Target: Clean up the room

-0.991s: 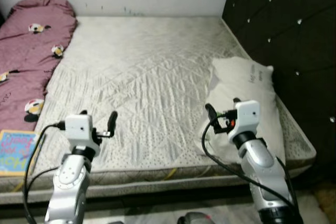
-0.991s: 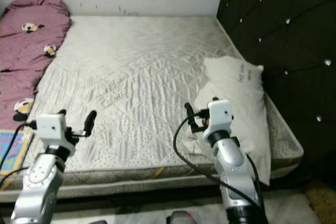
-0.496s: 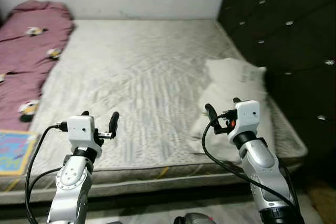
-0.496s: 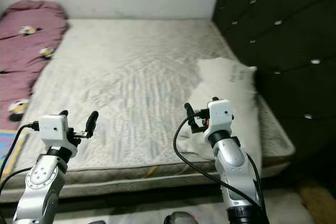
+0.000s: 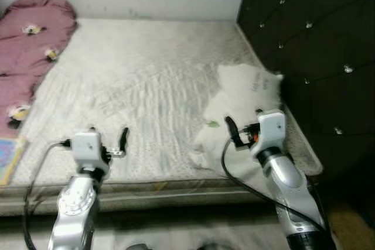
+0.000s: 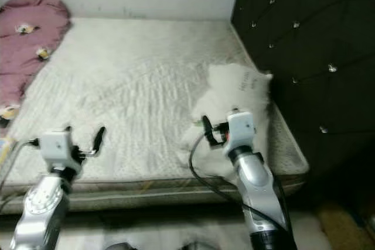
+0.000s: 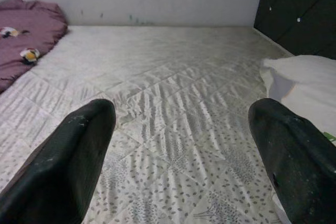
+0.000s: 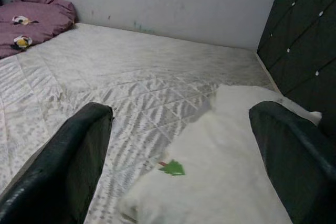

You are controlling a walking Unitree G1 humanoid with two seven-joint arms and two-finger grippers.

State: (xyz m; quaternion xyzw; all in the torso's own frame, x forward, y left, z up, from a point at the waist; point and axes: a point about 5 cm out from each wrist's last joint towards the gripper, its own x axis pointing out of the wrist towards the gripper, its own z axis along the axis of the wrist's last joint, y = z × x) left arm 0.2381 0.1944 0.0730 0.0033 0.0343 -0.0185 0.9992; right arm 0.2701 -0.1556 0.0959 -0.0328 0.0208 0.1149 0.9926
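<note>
Pillow [image 5: 240,100] lies on mattress [image 5: 135,80] just beyond spread, empty right tool [image 5: 243,127]; left tool [image 5: 108,139] likewise agape.

a bare quilted mattress [image 5: 140,80] in a pale grey-white cover carries everything here, its far edge against a light wall and its right side running along a dark tufted headboard [image 5: 304,45]. a white pillow [image 5: 237,109] lies on the right part of the mattress, just beside the headboard, with a small green mark [image 8: 170,168] on its near end. a maroon blanket [image 5: 26,45] with small cartoon prints lies bunched along the left side. at the near left corner a colourful flat book [image 5: 7,157] rests on the mattress edge.
</note>
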